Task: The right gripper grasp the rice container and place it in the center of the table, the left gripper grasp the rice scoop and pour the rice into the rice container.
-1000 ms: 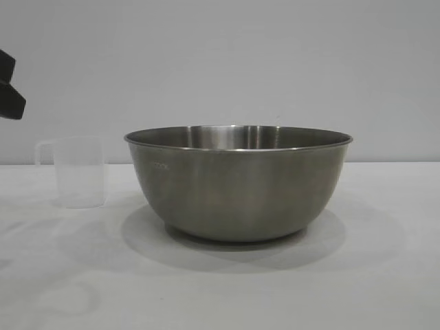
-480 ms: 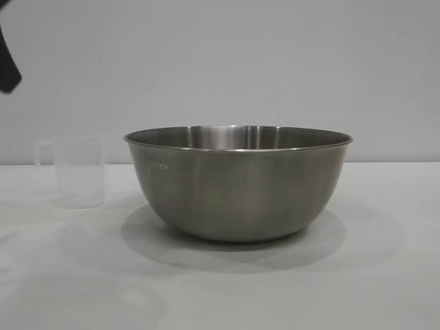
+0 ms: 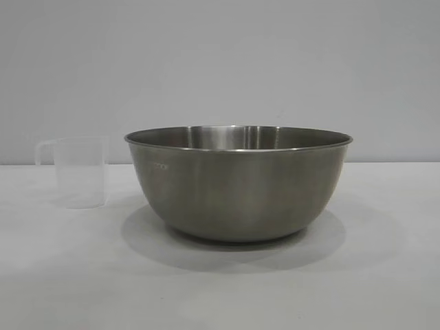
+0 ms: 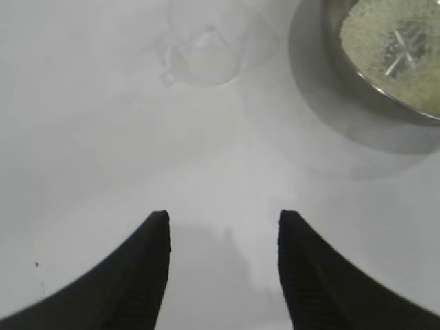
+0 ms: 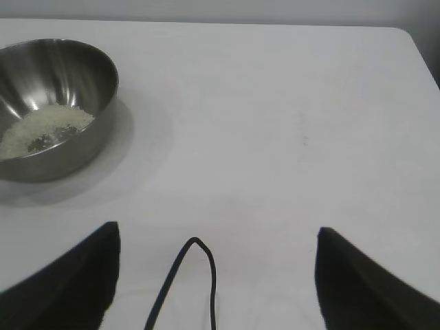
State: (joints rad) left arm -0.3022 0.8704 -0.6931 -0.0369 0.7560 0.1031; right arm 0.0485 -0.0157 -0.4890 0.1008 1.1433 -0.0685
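The steel rice container [image 3: 237, 182] stands in the middle of the white table [image 3: 220, 289]. White rice [image 5: 45, 129] lies in its bottom, seen also in the left wrist view as rice [image 4: 385, 51]. The clear rice scoop [image 3: 77, 170] stands upright on the table left of the bowl, apart from it; the scoop [image 4: 206, 48] looks empty. My left gripper [image 4: 223, 220] hangs open above bare table, well back from the scoop, holding nothing. My right gripper [image 5: 216, 237] is open wide over bare table, away from the rice container [image 5: 51, 103]. Neither gripper shows in the exterior view.
A thin black cable loop [image 5: 192, 275] lies between the right gripper's fingers. The table's far edge and corner [image 5: 405, 34] show in the right wrist view. A plain grey wall [image 3: 220, 62] stands behind the table.
The left gripper, seen at the exterior view's upper left edge a second ago, has drawn up and out of that view. Bowl and scoop have not moved.
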